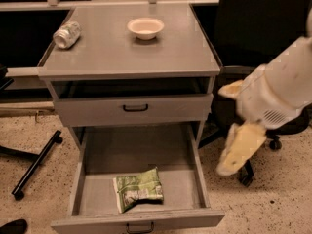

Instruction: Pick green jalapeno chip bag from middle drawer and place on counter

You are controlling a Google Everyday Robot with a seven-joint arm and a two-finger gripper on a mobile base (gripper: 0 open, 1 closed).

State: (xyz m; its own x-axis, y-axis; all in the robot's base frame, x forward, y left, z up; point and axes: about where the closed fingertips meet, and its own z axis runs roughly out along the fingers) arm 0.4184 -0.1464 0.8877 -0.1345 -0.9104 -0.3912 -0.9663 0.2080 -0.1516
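Observation:
The green jalapeno chip bag (139,189) lies flat on the floor of the open middle drawer (131,150), near its front panel and slightly left of centre. The counter (126,52) is the grey cabinet top above. My gripper (240,149) hangs from the white arm (278,94) to the right of the cabinet, outside the drawer's right wall. It is about level with the drawer opening and well apart from the bag. It holds nothing that I can see.
A crushed silvery can (67,34) lies at the counter's left back and a white bowl (146,28) at its centre back. The upper drawer (135,108) is shut. A black office chair (253,38) stands to the right. Chair legs (36,162) lie on the floor to the left.

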